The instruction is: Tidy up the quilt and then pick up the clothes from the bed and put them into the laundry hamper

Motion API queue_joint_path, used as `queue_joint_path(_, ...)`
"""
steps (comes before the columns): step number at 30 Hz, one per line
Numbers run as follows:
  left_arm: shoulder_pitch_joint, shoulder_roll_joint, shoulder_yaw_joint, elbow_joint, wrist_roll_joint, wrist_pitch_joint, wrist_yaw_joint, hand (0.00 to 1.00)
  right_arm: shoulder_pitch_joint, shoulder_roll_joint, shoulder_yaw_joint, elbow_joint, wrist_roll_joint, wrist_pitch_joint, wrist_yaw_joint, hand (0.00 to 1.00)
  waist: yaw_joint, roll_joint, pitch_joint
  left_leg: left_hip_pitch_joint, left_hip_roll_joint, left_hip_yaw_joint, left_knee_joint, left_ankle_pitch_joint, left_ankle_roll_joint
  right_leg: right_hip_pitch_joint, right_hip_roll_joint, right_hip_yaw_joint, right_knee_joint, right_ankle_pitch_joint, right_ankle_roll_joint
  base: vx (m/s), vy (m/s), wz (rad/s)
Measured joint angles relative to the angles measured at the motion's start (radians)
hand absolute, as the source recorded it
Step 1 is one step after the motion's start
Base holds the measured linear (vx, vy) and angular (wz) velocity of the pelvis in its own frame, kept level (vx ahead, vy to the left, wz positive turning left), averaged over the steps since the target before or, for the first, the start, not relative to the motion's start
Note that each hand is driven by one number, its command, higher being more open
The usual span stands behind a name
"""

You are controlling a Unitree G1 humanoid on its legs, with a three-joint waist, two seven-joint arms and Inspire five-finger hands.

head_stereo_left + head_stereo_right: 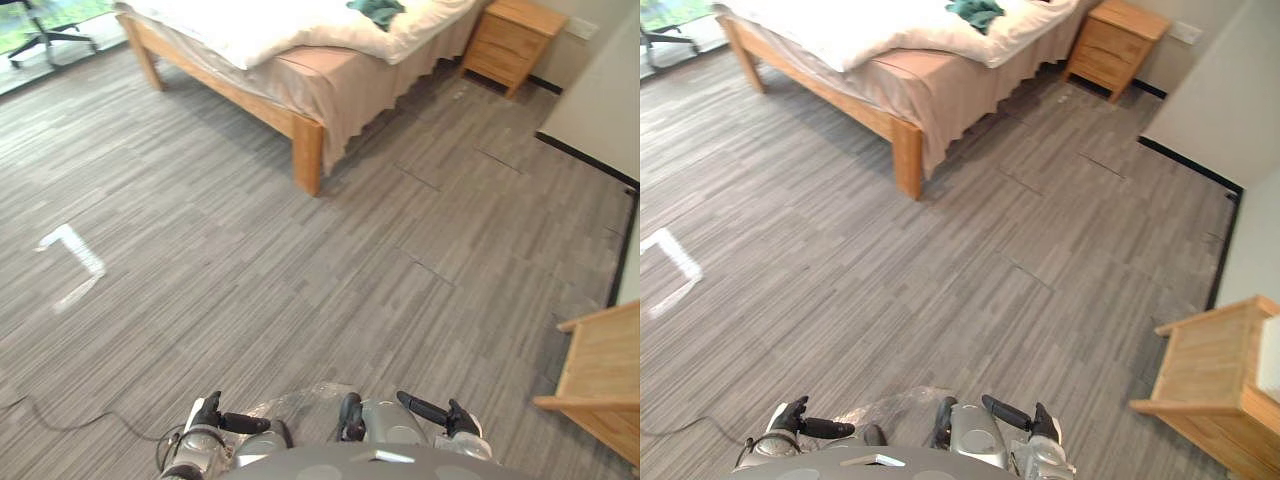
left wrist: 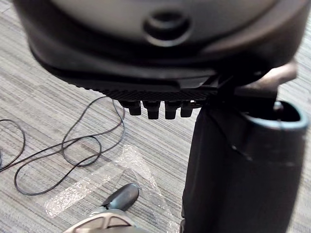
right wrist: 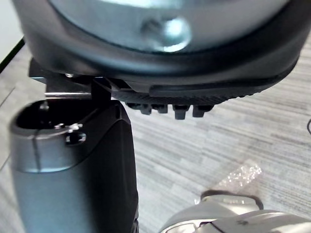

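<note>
1 dark green garment (image 1: 375, 10) lies crumpled on the white quilt (image 1: 270, 30), on the far part of the bed (image 1: 300, 100), toward the side nearest the nightstand (image 1: 510, 40). The quilt is rumpled and droops over the bed's edge. Below it a beige sheet (image 1: 335, 95) covers the near corner and hangs down the side. 2 wooden bed legs (image 1: 308, 155) show, 1 near and 1 far to the left. The 1 nightstand stands just beside the bed, against the wall.

The grey plank floor (image 1: 300, 270) lies between the bed and the robot, which stands well apart from the bed. 1 white L-shaped tape mark (image 1: 70, 255) is on the floor to the left.

The left eye view shows the base of 1 black chair (image 1: 40, 35) at the far left; the right eye view catches just its edge. The right eye view shows more of 1 wooden cabinet (image 1: 1205, 375) at the lower right.

The left hand (image 2: 121, 73) shows in its wrist view hanging over the floor, fingers (image 2: 152, 110) in a row, side by side, uncurled, clasping nothing. The right hand (image 3: 194, 77) shows the same in its own wrist view: fingers (image 3: 180, 111) in a loose row, empty, above the floor.
</note>
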Motion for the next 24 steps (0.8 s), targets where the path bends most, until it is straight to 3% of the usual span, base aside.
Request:
queue_joint_path(1, -0.024, -0.016, -0.003, 0.001, 0.000, 0.006, -0.002, 1.00, -0.002, -0.004, -0.039, -0.001, 0.034, -0.002, 0.004, 1.00, 0.001, 0.030, 0.022, 0.007, 0.037, 0.024, 0.001, -0.014, -0.020, -0.031, 0.008, -0.046, 0.036, -0.046, -0.038, 0.18, -0.178, -0.77)
queue_joint_path(2, -0.036, -0.038, -0.003, 0.000, 0.002, 0.004, -0.001, 1.00, -0.011, -0.016, -0.062, -0.001, 0.088, -0.004, 0.003, 1.00, 0.002, 0.075, 0.046, 0.024, 0.092, 0.060, 0.002, -0.034, -0.045, -0.074, 0.005, -0.083, 0.049, -0.056, -0.035, 0.17, -0.147, -0.85)
queue_joint_path(3, -0.038, -0.049, -0.004, 0.000, 0.003, 0.004, -0.002, 1.00, -0.012, -0.021, -0.067, -0.003, 0.121, -0.009, 0.002, 1.00, 0.001, 0.098, 0.057, 0.036, 0.121, 0.076, 0.003, -0.041, -0.058, -0.103, 0.000, -0.086, 0.049, -0.054, -0.031, 0.31, -0.158, -0.90)
queue_joint_path(4, -0.040, -0.064, -0.009, 0.003, 0.004, 0.002, -0.003, 1.00, -0.016, -0.021, -0.080, -0.036, 0.186, -0.028, 0.003, 1.00, -0.023, 0.126, 0.070, 0.061, 0.173, 0.108, 0.001, -0.052, -0.095, -0.196, -0.049, -0.083, 0.042, -0.020, 0.021, 0.34, -0.165, -0.62)
queue_joint_path(6, -0.056, -0.063, -0.006, 0.029, 0.005, 0.001, -0.005, 1.00, 0.001, -0.009, -0.084, -0.069, 0.239, -0.044, 0.011, 1.00, -0.046, 0.114, 0.071, 0.098, 0.190, 0.134, -0.002, -0.047, -0.139, -0.256, -0.104, -0.080, -0.030, 0.044, 0.095, 0.46, -0.249, -0.47)
queue_joint_path(7, -0.054, -0.056, -0.001, 0.048, 0.005, 0.000, -0.007, 1.00, 0.009, 0.001, -0.070, -0.076, 0.250, -0.048, 0.012, 1.00, -0.045, 0.090, 0.069, 0.152, 0.193, 0.169, -0.002, -0.046, -0.147, -0.247, -0.116, -0.079, -0.172, 0.110, 0.141, 0.57, -0.361, -0.38)
queue_joint_path(8, -0.049, -0.052, 0.001, 0.049, 0.007, -0.002, -0.006, 1.00, 0.019, 0.008, -0.050, -0.076, 0.273, -0.049, 0.012, 1.00, -0.045, 0.078, 0.064, 0.180, 0.198, 0.179, -0.001, -0.045, -0.149, -0.229, -0.117, -0.077, -0.221, 0.131, 0.138, 0.76, -0.515, -0.30)
queue_joint_path(9, -0.051, -0.063, 0.018, 0.045, 0.008, -0.012, -0.005, 1.00, 0.009, 0.002, -0.040, -0.069, 0.316, -0.046, 0.005, 1.00, -0.049, 0.102, 0.065, 0.227, 0.248, 0.191, -0.003, -0.016, -0.166, -0.223, -0.096, -0.088, -0.168, 0.294, -0.001, 0.67, -0.517, -0.06)
queue_joint_path(10, -0.058, -0.090, 0.027, 0.023, 0.008, -0.030, -0.006, 1.00, -0.002, -0.012, -0.043, -0.054, 0.370, -0.055, -0.005, 1.00, -0.047, 0.130, 0.068, 0.220, 0.279, 0.192, 0.021, 0.088, -0.173, -0.268, -0.092, -0.087, -0.029, 0.202, -0.059, 0.66, -0.554, -0.06)
queue_joint_path(12, -0.053, -0.112, 0.036, -0.004, 0.006, -0.044, -0.003, 1.00, -0.009, -0.021, -0.035, -0.030, 0.393, -0.061, -0.008, 1.00, -0.039, 0.131, 0.067, 0.154, 0.340, 0.154, 0.195, 0.220, -0.153, -0.254, -0.085, -0.082, 0.030, 0.109, -0.071, 0.58, -0.561, -0.13)
queue_joint_path(13, -0.047, -0.129, 0.055, -0.008, 0.004, -0.042, 0.000, 1.00, -0.010, -0.034, -0.015, -0.017, 0.391, -0.060, -0.012, 1.00, -0.024, 0.136, 0.065, 0.077, 0.412, 0.111, 0.414, 0.306, -0.055, -0.202, -0.059, -0.085, 0.013, 0.057, -0.075, 0.69, -0.584, -0.33)
queue_joint_path(14, -0.039, -0.140, 0.070, -0.015, -0.004, -0.040, -0.003, 1.00, -0.015, -0.048, 0.007, 0.003, 0.389, -0.054, -0.017, 1.00, -0.017, 0.140, 0.067, 0.024, 0.461, 0.103, 0.609, 0.301, 0.054, -0.148, -0.026, -0.081, -0.012, 0.033, -0.070, 0.81, -0.597, -0.38)
queue_joint_path(15, -0.030, -0.147, 0.087, -0.043, -0.005, -0.038, 0.005, 1.00, -0.026, -0.058, 0.036, 0.036, 0.382, -0.049, -0.029, 1.00, -0.019, 0.136, 0.070, -0.058, 0.473, 0.032, 0.799, 0.214, 0.062, -0.061, 0.009, -0.080, -0.060, 0.017, -0.071, 0.49, -0.316, -0.30)
queue_joint_path(17, -0.030, -0.156, 0.090, -0.090, -0.027, -0.049, 0.020, 1.00, -0.037, -0.091, 0.109, 0.054, 0.310, -0.033, -0.040, 1.00, 0.004, 0.125, 0.073, -0.189, 0.394, -0.042, 0.961, 0.058, -0.012, 0.068, 0.055, -0.050, -0.162, -0.001, -0.067, 0.55, -0.301, -0.34)
queue_joint_path(18, -0.031, -0.159, 0.090, -0.105, -0.040, -0.052, 0.025, 1.00, -0.043, -0.103, 0.131, 0.056, 0.296, -0.030, -0.041, 1.00, 0.012, 0.124, 0.073, -0.227, 0.368, -0.041, 0.971, 0.024, -0.027, 0.096, 0.065, -0.039, -0.189, -0.005, -0.063, 0.62, -0.250, -0.66)
queue_joint_path(19, -0.034, -0.161, 0.090, -0.132, -0.054, -0.067, 0.042, 1.00, -0.079, -0.113, 0.156, 0.060, 0.240, -0.021, -0.048, 1.00, 0.031, 0.120, 0.076, -0.320, 0.307, 0.002, 0.939, -0.054, -0.039, 0.145, 0.084, -0.008, -0.242, -0.012, -0.064, 0.51, -0.149, -0.61)
queue_joint_path(22, -0.053, -0.167, 0.110, -0.149, -0.082, -0.072, 0.054, 1.00, -0.136, -0.099, 0.154, 0.060, 0.179, -0.021, -0.050, 1.00, 0.062, 0.104, 0.085, -0.402, 0.207, 0.114, 0.722, -0.101, -0.021, 0.245, 0.089, 0.024, -0.303, -0.020, -0.048, 0.61, -0.072, -0.49)
queue_joint_path(23, -0.054, -0.169, 0.119, -0.155, -0.094, -0.069, 0.061, 1.00, -0.148, -0.085, 0.153, 0.055, 0.148, -0.023, -0.052, 1.00, 0.070, 0.095, 0.086, -0.424, 0.146, 0.207, 0.529, -0.074, 0.010, 0.329, 0.090, 0.018, -0.358, -0.038, -0.024, 0.47, -0.008, -0.18)
queue_joint_path(24, -0.054, -0.170, 0.120, -0.154, -0.096, -0.067, 0.065, 1.00, -0.149, -0.085, 0.161, 0.053, 0.147, -0.027, -0.054, 1.00, 0.070, 0.093, 0.082, -0.429, 0.127, 0.259, 0.447, -0.052, 0.028, 0.359, 0.091, 0.012, -0.378, -0.048, -0.013, 0.61, 0.010, -0.03)
